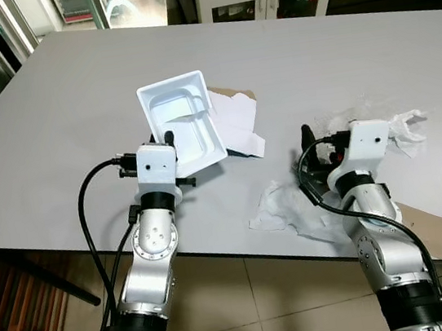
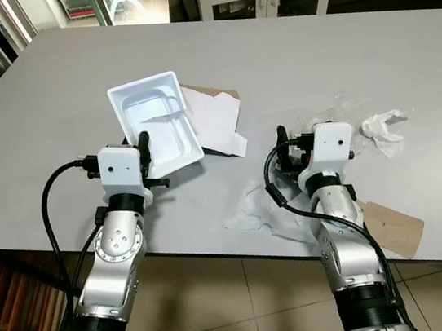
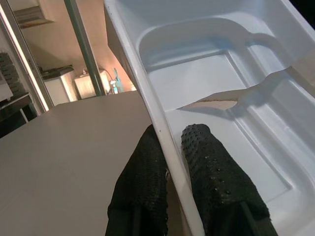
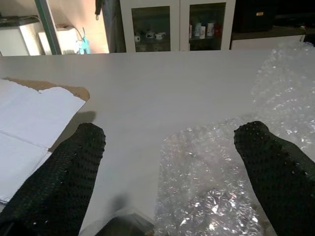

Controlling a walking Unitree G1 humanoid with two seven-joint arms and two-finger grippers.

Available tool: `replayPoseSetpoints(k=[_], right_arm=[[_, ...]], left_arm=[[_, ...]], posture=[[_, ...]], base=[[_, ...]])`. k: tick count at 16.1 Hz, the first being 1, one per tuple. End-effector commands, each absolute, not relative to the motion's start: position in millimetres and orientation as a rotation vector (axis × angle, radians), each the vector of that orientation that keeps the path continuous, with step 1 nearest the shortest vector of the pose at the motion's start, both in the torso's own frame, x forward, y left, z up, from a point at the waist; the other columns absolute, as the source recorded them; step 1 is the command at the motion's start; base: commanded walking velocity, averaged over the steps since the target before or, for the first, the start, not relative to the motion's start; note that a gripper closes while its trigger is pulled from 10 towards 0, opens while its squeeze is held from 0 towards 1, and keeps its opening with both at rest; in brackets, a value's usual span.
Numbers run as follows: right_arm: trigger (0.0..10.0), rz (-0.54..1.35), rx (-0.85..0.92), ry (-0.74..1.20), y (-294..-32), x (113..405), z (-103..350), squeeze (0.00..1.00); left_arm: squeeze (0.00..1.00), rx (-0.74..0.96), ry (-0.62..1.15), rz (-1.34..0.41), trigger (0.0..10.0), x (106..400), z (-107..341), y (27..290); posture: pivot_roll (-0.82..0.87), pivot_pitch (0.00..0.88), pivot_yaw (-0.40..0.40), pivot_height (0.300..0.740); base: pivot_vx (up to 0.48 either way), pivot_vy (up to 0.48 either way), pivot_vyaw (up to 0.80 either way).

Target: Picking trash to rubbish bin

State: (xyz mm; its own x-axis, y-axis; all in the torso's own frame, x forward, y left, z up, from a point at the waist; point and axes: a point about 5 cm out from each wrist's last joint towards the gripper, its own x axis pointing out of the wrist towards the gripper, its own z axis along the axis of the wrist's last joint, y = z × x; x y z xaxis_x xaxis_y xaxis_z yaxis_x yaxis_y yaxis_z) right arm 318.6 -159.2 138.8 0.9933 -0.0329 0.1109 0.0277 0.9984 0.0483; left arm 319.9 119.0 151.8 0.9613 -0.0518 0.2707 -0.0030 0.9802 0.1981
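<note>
Two hands are at work over the grey tabletop (image 1: 72, 104), both near its front edge. Your left hand (image 3: 170, 167) is clenched on the side wall of the white plastic tray (image 1: 182, 121), one finger inside the tray and one outside against the rim; the tray sits tilted, lifted at its far end, left of the tabletop's middle. Just beside the tray, on its right, you have a flattened piece of white-faced cardboard (image 1: 235, 122) lying flat, brown at its far edge. Your right hand (image 4: 167, 162) is released, fingers spread wide, with a crumpled sheet of bubble wrap (image 4: 216, 182) lying between them on the tabletop. A crumpled white tissue (image 1: 405, 130) lies to the right of that hand, a clear crinkled plastic film (image 1: 280, 206) lies at the front edge between your two arms, and a brown cardboard piece (image 1: 427, 227) overhangs the front edge near the right arm.
</note>
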Motion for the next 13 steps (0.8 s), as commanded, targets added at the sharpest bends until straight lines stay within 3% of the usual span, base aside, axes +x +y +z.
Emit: replayPoseSetpoints(k=[1,13], right_arm=[[10.0,-0.023,0.045,-0.125,-157,322,142,0.00],[10.0,0.027,0.034,-0.131,-148,330,147,0.00]], left_arm=[[0.00,0.189,-0.290,-0.026,10.0,322,155,118],[0.00,0.170,-0.299,-0.042,10.0,331,157,109]], posture=[[-0.05,0.119,0.058,0.740],[-0.05,0.092,0.034,0.740]], base=[[0.000,0.000,0.00],[0.000,0.000,0.00]])
